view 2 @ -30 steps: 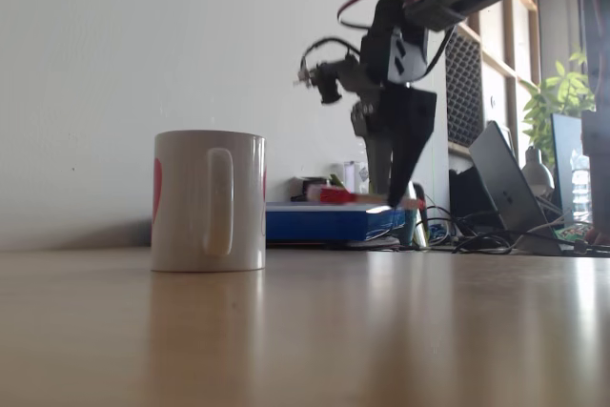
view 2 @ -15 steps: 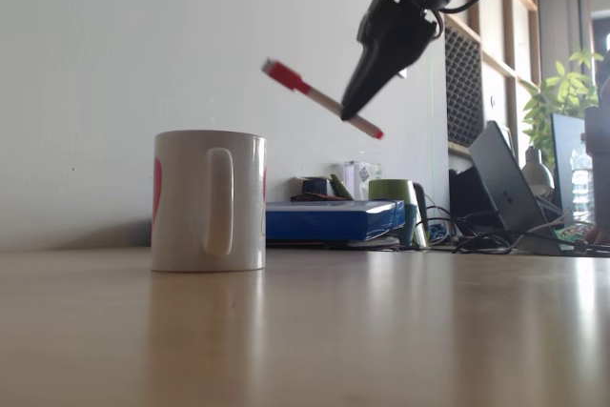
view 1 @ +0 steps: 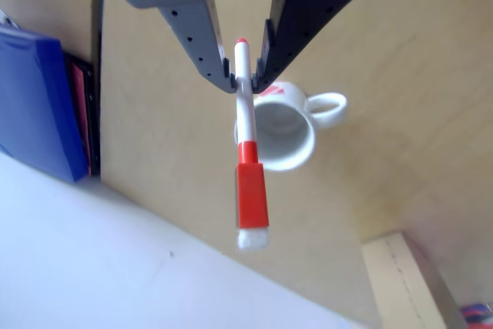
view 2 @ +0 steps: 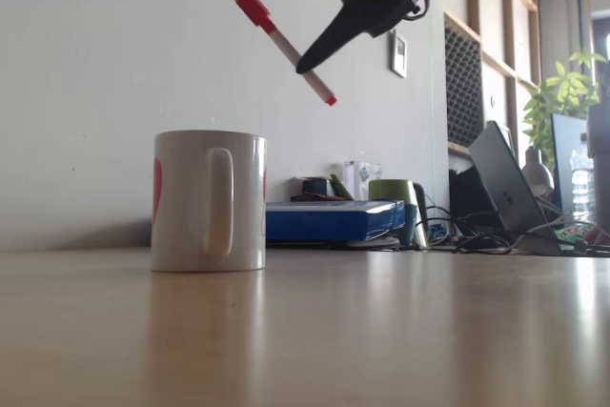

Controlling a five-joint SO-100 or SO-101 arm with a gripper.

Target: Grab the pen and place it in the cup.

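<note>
My gripper (view 1: 245, 82) (view 2: 305, 64) is shut on the pen's (view 1: 246, 121) white barrel, high above the table. The pen (view 2: 278, 42) slants in the fixed view, its red-orange cap up and to the left, its small red end down and to the right. The white cup (view 2: 208, 200) stands upright on the wooden table, handle facing the camera, a little pink showing on its left side. In the fixed view the pen hangs above and just right of the cup's rim. In the other view the cup (view 1: 289, 132) lies below the pen, its opening visible.
A blue box (view 2: 329, 220) (view 1: 35, 105), a green cup (view 2: 394, 192), a laptop (view 2: 505, 183), cables and a plant (view 2: 558, 97) stand at the back right in the fixed view. A white wall (view 2: 114, 45) runs behind the cup. The wooden table (view 2: 381, 331) stretches in front.
The gripper has risen from near the table at the back and swung left with the pen, which has tipped from level to steeply slanted, cap up, close over the cup.
</note>
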